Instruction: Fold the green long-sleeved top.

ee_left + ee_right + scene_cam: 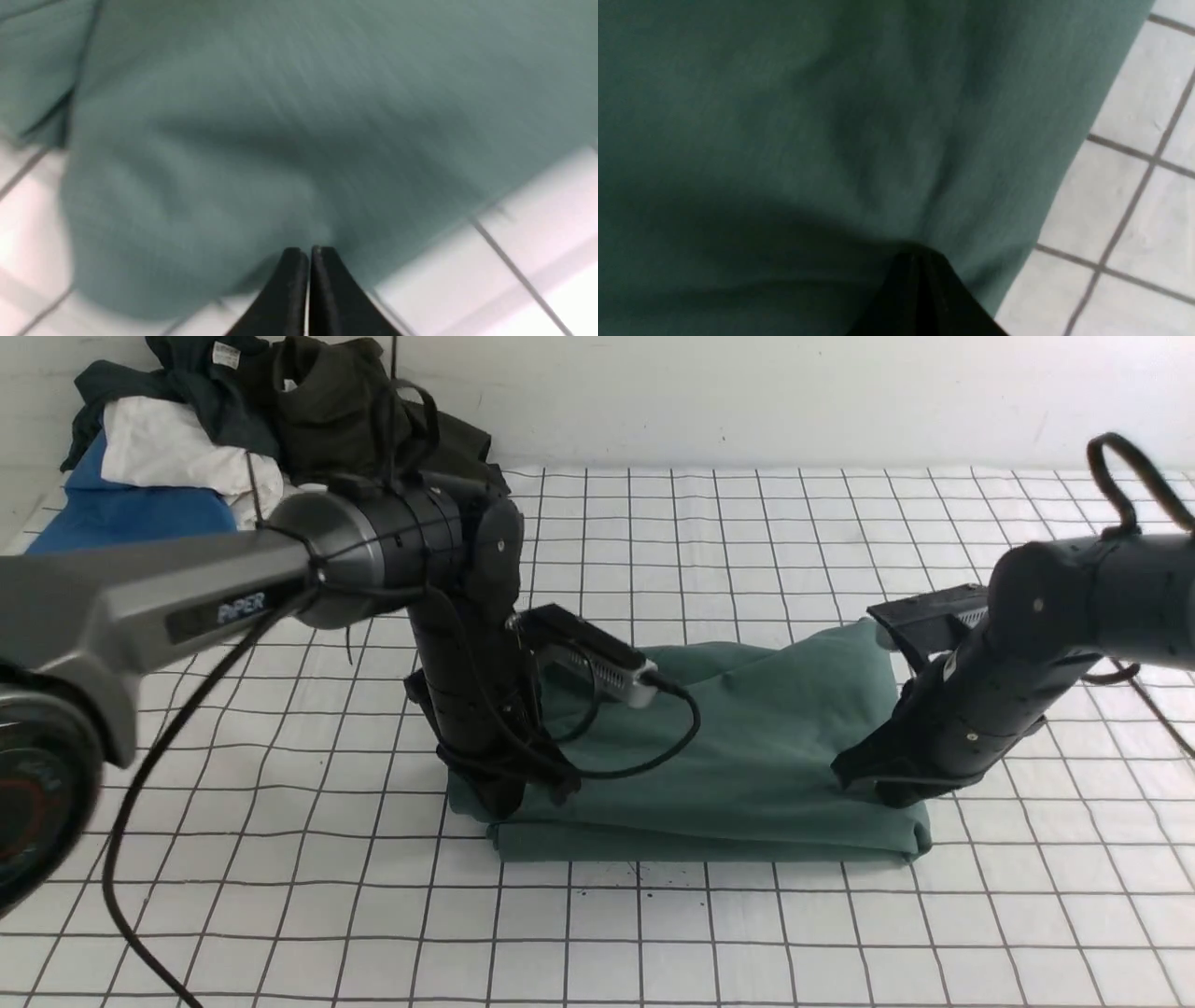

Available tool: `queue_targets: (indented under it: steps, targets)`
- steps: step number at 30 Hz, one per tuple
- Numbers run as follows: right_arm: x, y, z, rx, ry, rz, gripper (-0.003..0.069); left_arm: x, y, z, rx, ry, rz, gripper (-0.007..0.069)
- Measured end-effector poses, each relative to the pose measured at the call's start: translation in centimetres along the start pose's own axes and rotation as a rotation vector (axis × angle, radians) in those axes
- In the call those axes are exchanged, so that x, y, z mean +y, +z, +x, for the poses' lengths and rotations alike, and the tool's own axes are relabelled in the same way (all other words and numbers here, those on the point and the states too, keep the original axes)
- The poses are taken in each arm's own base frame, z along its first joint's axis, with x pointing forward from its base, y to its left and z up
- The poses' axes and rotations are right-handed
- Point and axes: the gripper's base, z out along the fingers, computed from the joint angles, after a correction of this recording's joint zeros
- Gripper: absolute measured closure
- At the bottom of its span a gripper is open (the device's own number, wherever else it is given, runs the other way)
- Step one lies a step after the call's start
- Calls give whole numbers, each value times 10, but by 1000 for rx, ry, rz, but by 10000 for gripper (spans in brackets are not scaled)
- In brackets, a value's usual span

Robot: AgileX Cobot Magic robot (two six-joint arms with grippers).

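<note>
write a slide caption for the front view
Left gripper and right gripper are at opposite ends of a folded muted teal-green cotton long-sleeved top on a white gridded table; heaped clothes behind.

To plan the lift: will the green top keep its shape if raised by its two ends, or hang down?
Likely it hangs down: the green top lies in soft folds beneath the left claw and right claw. Its folded layers, visible along the near edge, may slip apart.
</note>
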Motion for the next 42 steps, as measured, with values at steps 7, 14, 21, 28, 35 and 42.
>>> queue_targets:
  steps: [7,14,21,28,35,42]
  targets:
    - [7,-128,9,-313,-23,34,671,-26,-132,46,-245,44,-88,631]
    - [17,-219,69,-568,-35,60,673,-46,-176,144,-384,8,-140,631]
    - [29,-251,147,-771,-24,45,673,-59,-144,247,-541,-75,-221,631]
    - [35,-254,196,-940,-8,28,673,-85,-121,325,-887,-173,-276,631]
    - [39,-255,211,-1072,28,-19,673,-92,-104,368,-1135,-286,-332,631]
    - [39,-271,214,-1230,34,-7,673,-91,-103,371,-1149,-292,-344,631]
